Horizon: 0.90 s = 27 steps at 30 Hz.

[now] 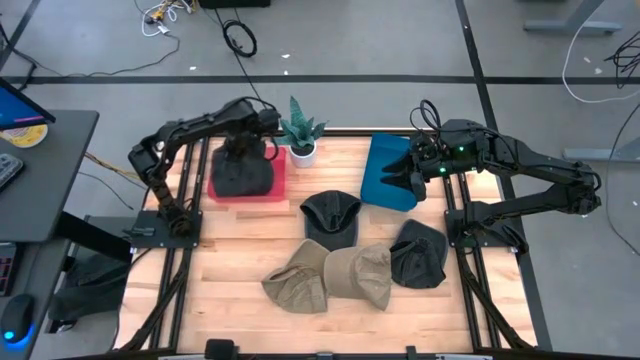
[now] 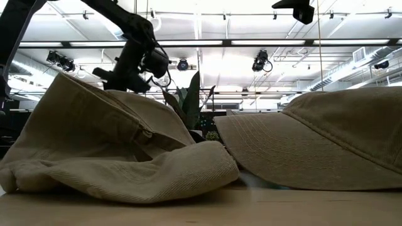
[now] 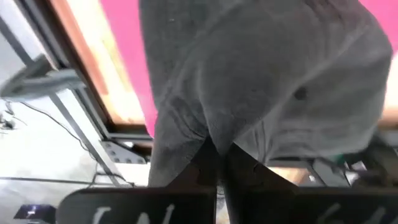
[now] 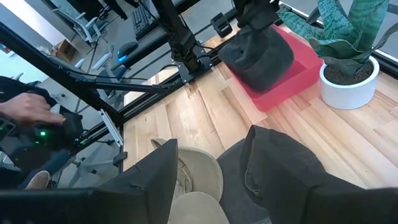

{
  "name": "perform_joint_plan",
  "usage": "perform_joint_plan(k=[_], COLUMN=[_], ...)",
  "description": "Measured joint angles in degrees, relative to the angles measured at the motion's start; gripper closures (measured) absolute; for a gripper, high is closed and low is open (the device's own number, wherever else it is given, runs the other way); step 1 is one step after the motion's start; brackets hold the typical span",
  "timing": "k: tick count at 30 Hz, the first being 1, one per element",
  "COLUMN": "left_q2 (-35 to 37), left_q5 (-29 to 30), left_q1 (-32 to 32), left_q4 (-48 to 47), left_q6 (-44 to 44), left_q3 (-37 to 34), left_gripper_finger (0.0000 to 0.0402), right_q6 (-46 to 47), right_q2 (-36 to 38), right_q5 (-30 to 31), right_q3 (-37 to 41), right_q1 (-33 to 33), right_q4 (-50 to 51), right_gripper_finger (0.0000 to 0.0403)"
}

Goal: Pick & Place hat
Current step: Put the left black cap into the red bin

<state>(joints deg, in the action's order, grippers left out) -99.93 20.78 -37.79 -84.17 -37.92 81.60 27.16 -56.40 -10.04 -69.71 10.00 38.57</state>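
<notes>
A dark grey hat hangs over the pink tray at the table's far left, and my left gripper is shut on its top. The right wrist view shows the same hat with its underside on the tray. My right gripper hovers open over the blue tray at the far right, with nothing between its fingers. On the table lie two other dark hats and two tan hats. My left gripper pinches a bunched fold of the hat's cloth between its two fingers, at the hat's top. The fingers come from above, pointing steeply down. The hat hangs slack below them, and its lower part seems to rest on the pink tray.
A potted plant in a white pot stands at the far edge between the two trays. The loose hats fill the table's middle and near part. A person's hand shows beyond the table's near side. Bare wood lies near the left edge.
</notes>
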Motion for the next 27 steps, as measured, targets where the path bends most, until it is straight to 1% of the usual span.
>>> perform_joint_plan(k=[6,8,11,13,16,22,25,27], left_q2=[1.01,0.99,0.95,0.93,0.93,0.93,0.93,0.93], left_q5=[-0.25,-2.20,-7.00,-8.21,-8.46,-8.57,-10.76,-12.69], left_q1=[1.40,1.71,2.19,2.44,2.44,2.44,2.42,2.40], left_q4=[3.69,3.85,6.07,8.12,9.77,9.82,9.78,9.78], left_q6=[-3.44,-3.58,-3.71,-3.26,-2.46,-1.67,0.09,1.63], left_q3=[-0.26,-0.26,-0.26,-0.26,-0.26,-0.26,-0.26,-0.26], left_gripper_finger=[0.0397,0.0394,0.0392,0.0396,0.0397,0.0394,0.0394,0.0388], right_q6=[-0.02,0.00,0.00,-0.01,0.00,0.00,0.00,-0.01], right_q2=[0.00,0.00,0.00,0.00,0.00,0.00,0.00,0.00], right_q5=[0.00,0.02,0.02,0.02,0.02,0.04,0.04,0.04], right_q3=[0.00,0.00,0.00,0.00,0.00,0.00,0.00,0.00], right_q1=[0.01,0.01,0.01,0.01,0.00,0.01,0.02,0.00], right_q4=[0.00,0.00,0.00,0.00,0.00,0.00,0.00,0.00], right_gripper_finger=[0.0195,0.0195,0.0195,0.0195,0.0195,0.0195,0.0195,0.0195])
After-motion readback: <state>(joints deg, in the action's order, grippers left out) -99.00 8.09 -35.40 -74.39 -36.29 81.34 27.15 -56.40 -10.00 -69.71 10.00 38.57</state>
